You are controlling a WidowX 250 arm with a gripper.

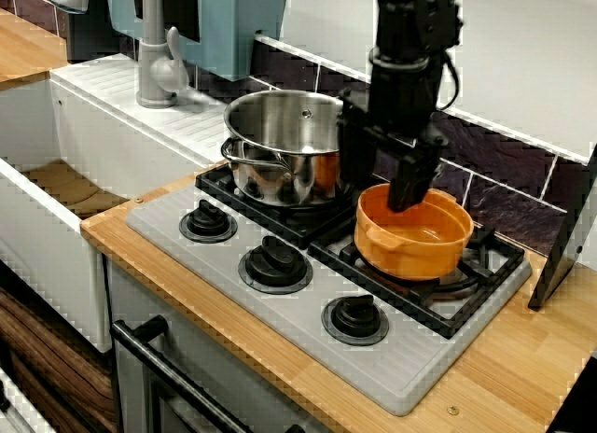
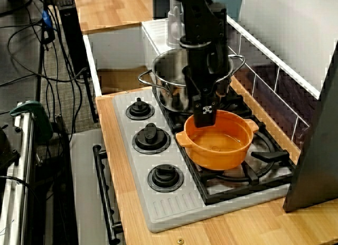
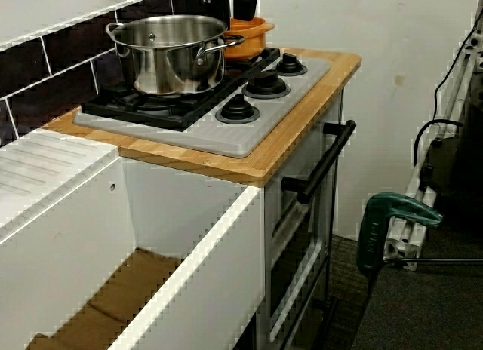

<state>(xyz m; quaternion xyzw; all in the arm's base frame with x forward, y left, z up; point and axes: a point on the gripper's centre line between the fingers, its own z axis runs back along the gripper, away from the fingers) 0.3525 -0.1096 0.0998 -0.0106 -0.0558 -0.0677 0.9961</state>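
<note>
**Item 1: orange pot** [image 1: 415, 242]
- Look: round and shallow, glossy orange inside and out. It has a short lug handle on each of two opposite sides of the rim and no lid. The inside is bare and faintly reflective.
- Place: it sits level on the black grate of the grey hob [image 1: 280, 312], on the right burner as seen from the knob side. In the low view along the hob, its rim, a handle and part of its side show.

**Item 2: gripper** [image 1: 409, 198]
- Look: black, pointing straight down.
- Place: it is at the orange pot's rim, on the side toward the hob's other burner. In the view from the oven side, one finger [image 2: 205, 112] (it carries a small white mark) lies against that rim.
- State: the fingers are open and do not pinch the rim but only straddle it.

**Item 3: steel pot** [image 1: 280, 144]
- Look: polished and lidless, with loop handles.
- Place: on the hob's left burner, just beside the orange pot.

**Item 4: knobs** [image 1: 275, 262]
- Look: three, black.
- Place: in a row along the hob's front edge.
</note>
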